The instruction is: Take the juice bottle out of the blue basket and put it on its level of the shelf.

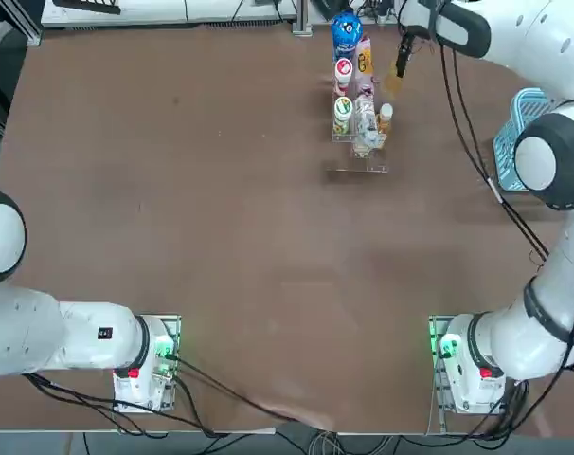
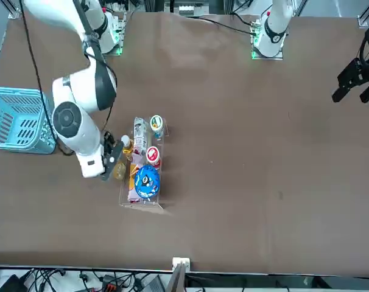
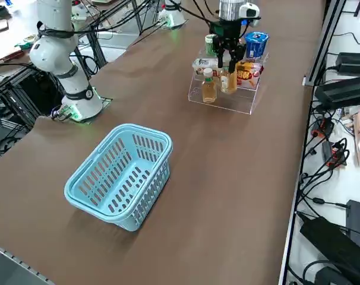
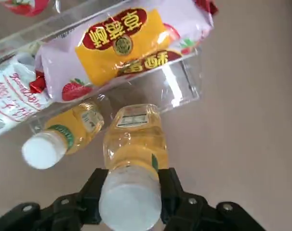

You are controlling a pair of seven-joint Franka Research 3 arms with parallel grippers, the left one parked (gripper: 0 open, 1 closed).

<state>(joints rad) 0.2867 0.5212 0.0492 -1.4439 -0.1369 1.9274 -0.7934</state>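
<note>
My right gripper (image 4: pixel 132 191) is shut on the neck of a juice bottle (image 4: pixel 134 139), a slim clear bottle of amber juice with a white cap. It hangs upright just off the lowest step of the clear acrylic shelf (image 4: pixel 177 91), near the middle of the shelf's length. In the top view the gripper (image 1: pixel 403 52) holds the bottle (image 1: pixel 394 81) right of the shelf (image 1: pixel 359 168). A second, similar juice bottle (image 3: pixel 209 86) stands on that low step next to it. The blue basket (image 3: pixel 120 175) sits apart, with nothing showing inside it.
The shelf's higher steps carry a pink-and-yellow snack packet (image 4: pixel 126 38), a blue tub (image 1: pixel 346 30), a red-capped bottle (image 1: pixel 343 70) and a green-and-white labelled bottle (image 1: pixel 342 109). Cables (image 1: pixel 472 133) trail from my arm over the table. The table's far edge (image 1: pixel 268 27) lies just behind the shelf.
</note>
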